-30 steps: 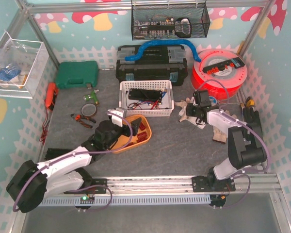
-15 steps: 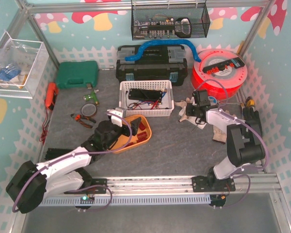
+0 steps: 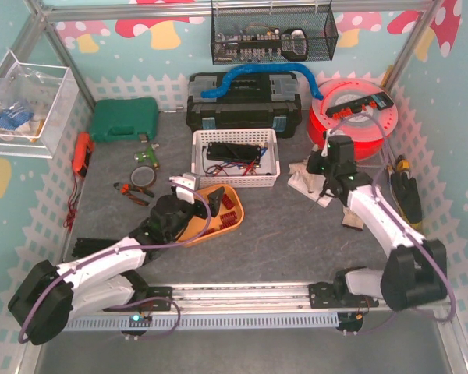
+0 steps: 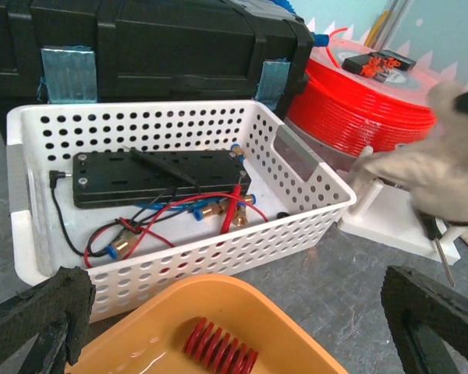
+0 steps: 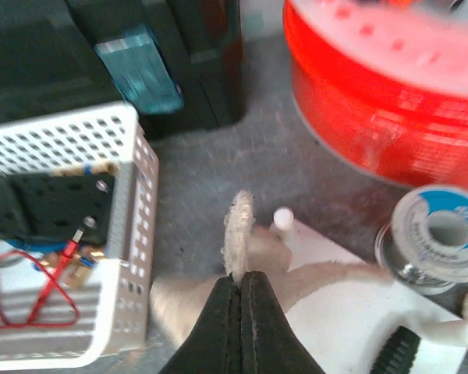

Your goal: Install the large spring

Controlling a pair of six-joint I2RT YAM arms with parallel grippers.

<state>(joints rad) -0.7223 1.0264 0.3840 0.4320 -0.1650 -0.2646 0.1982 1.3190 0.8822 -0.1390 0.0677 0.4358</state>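
Bright, even light; soft shadows; right wrist view blurred, overhead sharp.

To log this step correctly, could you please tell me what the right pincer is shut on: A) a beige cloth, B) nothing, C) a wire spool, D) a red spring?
A: the right wrist view shows the right pincer closed on a fold of the beige cloth, while the red spring lies in the orange tray.
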